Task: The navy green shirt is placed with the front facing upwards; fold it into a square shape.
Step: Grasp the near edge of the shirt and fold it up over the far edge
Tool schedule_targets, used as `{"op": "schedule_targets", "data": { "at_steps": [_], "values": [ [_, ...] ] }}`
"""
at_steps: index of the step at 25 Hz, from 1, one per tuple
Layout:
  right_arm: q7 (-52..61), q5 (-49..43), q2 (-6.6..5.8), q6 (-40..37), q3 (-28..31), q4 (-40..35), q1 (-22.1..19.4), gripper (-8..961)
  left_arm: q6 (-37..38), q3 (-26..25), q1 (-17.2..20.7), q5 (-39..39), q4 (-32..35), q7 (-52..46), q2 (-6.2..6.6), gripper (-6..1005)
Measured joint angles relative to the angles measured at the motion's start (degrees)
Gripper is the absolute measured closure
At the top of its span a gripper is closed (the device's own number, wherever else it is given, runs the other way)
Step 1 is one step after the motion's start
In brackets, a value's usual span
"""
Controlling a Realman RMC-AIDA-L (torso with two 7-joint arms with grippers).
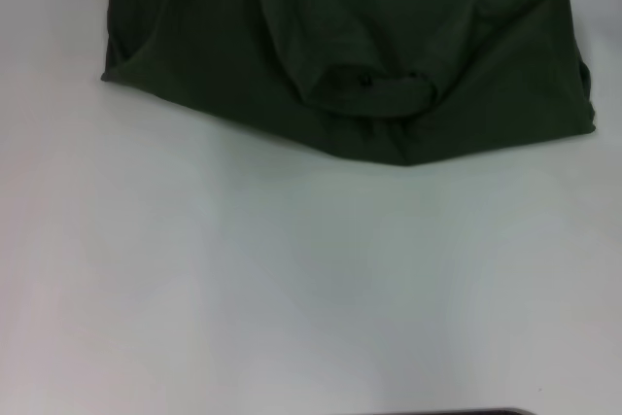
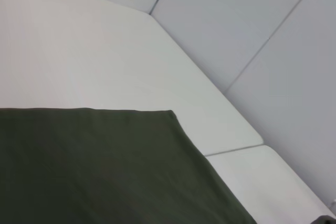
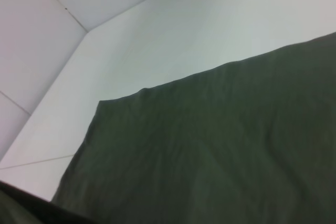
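Head view: navy green shirt (image 1: 369, 55) on table (image 1: 292, 289); pincers partly seen.

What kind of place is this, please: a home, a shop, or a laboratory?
Probably a robot test bench, not a home: a bare white table, plain white panel walls around it, and only the navy green shirt lying on top.

You've got the navy green shirt (image 1: 369, 55) across the top of the head frame: plain dark olive, no pattern showing, collar slightly darker. The table (image 1: 292, 289) filling the lower frame is off-white; wall panels (image 2: 252, 19) are pale grey.
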Motion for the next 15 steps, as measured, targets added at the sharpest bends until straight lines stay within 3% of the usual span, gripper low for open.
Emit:
{"op": "schedule_targets", "data": {
  "at_steps": [15],
  "values": [
    [0.1, 0.1, -0.61, 6.0, -2.4, 0.0, 1.6, 878, -8.3, 0.0, 0.4, 0.0, -1.9, 0.3, -0.69, 963]
  ]
}}
